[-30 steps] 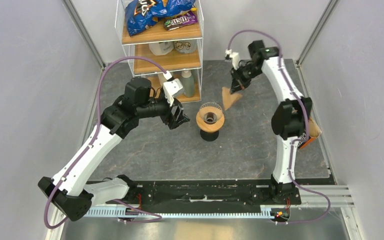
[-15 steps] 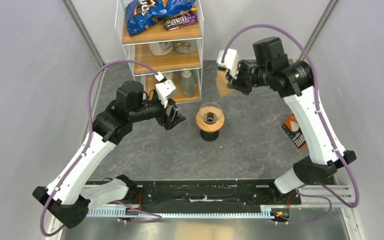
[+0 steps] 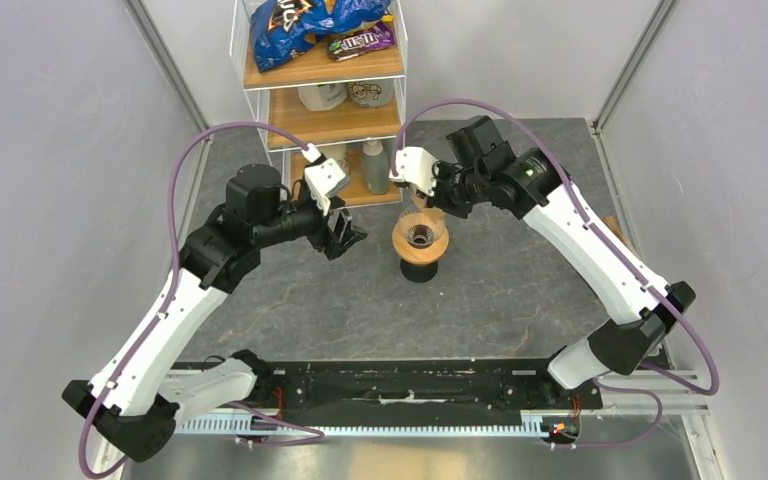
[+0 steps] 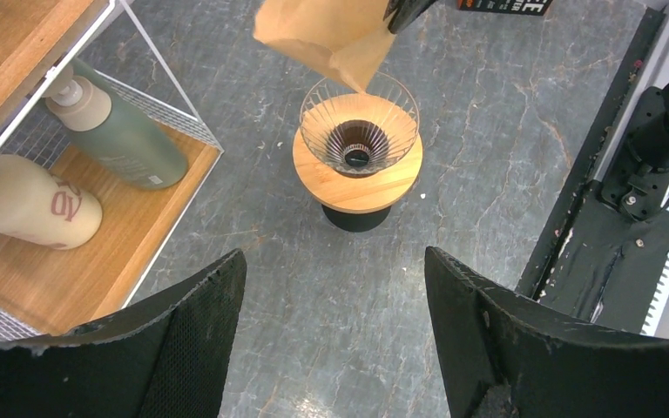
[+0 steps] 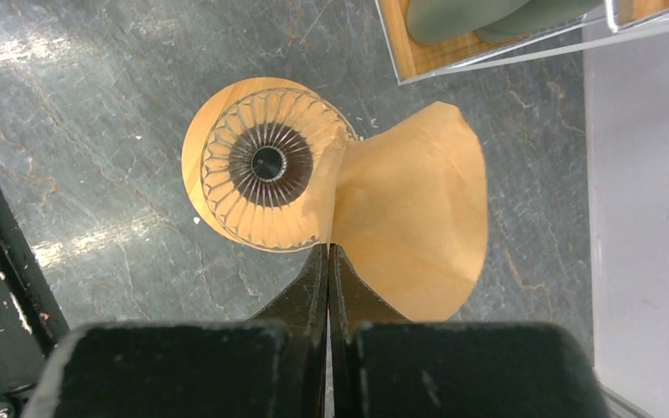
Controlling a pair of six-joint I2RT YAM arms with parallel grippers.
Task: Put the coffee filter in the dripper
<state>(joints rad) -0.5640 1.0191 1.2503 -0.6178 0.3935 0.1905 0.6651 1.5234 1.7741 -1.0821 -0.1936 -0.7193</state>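
Entry: filter over dripper, not seated

We see the right gripper [image 5: 328, 254] with its two black fingers pressed tight together, a fold of the coffee filter [image 5: 411, 225] pinched between them. The filter is a tan paper fan. It hangs off the table, spread open to one side of the fingers.

The dripper [image 5: 266, 164] stands upright on the grey marbled table [image 3: 360, 300], near the foot of the white wire rack [image 3: 322, 100]. Its ribbed glass cone sits in the light-wood collar on a black base.

In the right wrist view one edge of the filter overlaps the rim of the glass on the side towards the rack. From the left wrist view the filter's lower tip points down at the far rim of the cone. We cannot tell whether paper and glass touch. The cone's inside is bare, its dark centre hole in plain sight.

The left gripper [image 4: 333, 257] is spread wide, and we see nothing between its fingers. It hovers above the table, just beside the dripper and apart from it, aimed at it.

A green pump bottle [image 4: 126, 139] and a cream bottle [image 4: 30, 205] lie on the rack's bottom wooden shelf. Snack bags sit on the top shelf.

In the overhead view both arms reach in from either side, and the dripper stands between the two grippers
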